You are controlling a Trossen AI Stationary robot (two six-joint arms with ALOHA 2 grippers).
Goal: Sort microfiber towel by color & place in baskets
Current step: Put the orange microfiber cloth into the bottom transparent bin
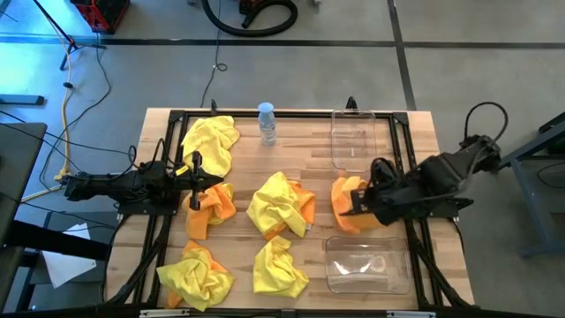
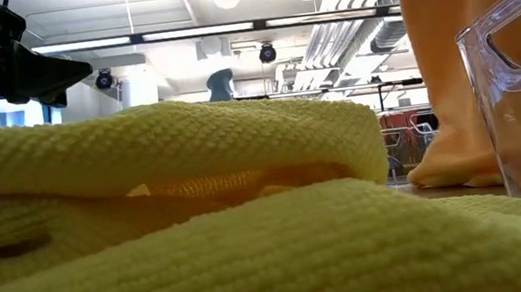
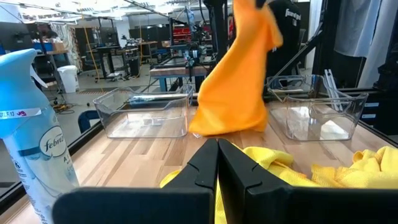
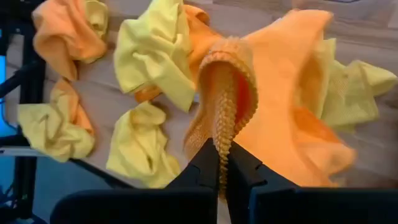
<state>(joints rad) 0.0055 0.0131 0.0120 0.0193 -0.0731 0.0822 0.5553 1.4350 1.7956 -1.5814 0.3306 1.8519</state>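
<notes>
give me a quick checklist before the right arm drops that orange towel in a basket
1. Right pincer shut on the orange towel: ok.
2. Towel lifted off the table: not ok, its lower end still rests there in the left wrist view.
3. Near basket holds no cloth: ok.
4. Far basket holds no cloth: ok.
5. Towel over a basket: not ok, it hangs between the two.
6. Left pincer shut, parked above the yellow towels, away from the baskets: ok.

yellow towel (image 2: 200, 224) fills low view, cropped
</notes>
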